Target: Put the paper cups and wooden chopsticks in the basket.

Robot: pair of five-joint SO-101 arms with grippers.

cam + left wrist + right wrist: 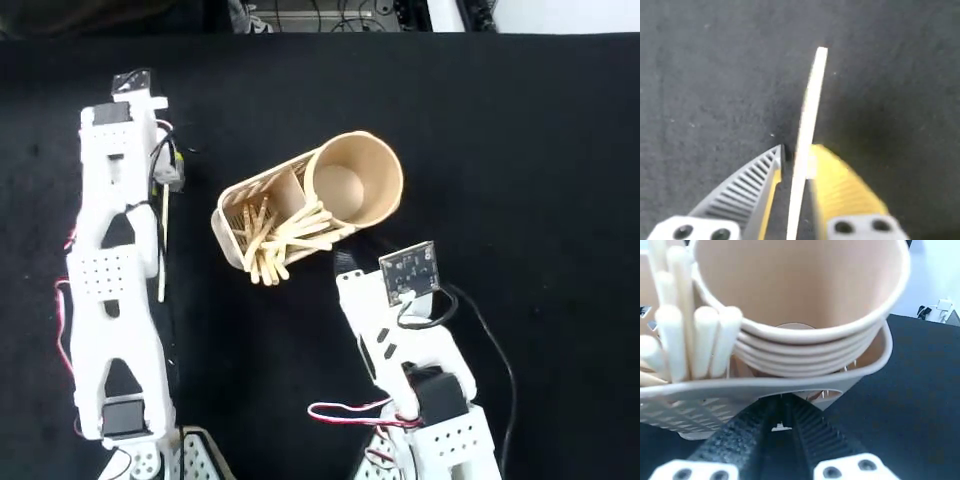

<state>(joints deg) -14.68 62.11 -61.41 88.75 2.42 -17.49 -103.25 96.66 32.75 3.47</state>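
On the left side of the black table (pixel 520 150), the left claw (pixel 168 178) (pixel 795 161) is closing on a single wooden chopstick (pixel 162 255) (pixel 812 95). In the left wrist view the stick sits between the white finger and the yellow finger, and its free end projects well past the fingertips over bare tabletop. In the high view this stick lies alongside the left arm, clearly apart from the basket (pixel 230 205).

The basket stands upright at mid-table. Nested paper cups (pixel 385 175) (pixel 805 290) occupy one compartment. A bundle of chopsticks (pixel 285 235) (pixel 705 340) fills the neighbouring compartment, with its ends spilling past the rim.

The right claw (pixel 347 262) (pixel 783 409) has its black jaws drawn together, with the tips against the basket's wall (pixel 870 365) just below the cups. Whether the tips actually pinch the wall cannot be determined.
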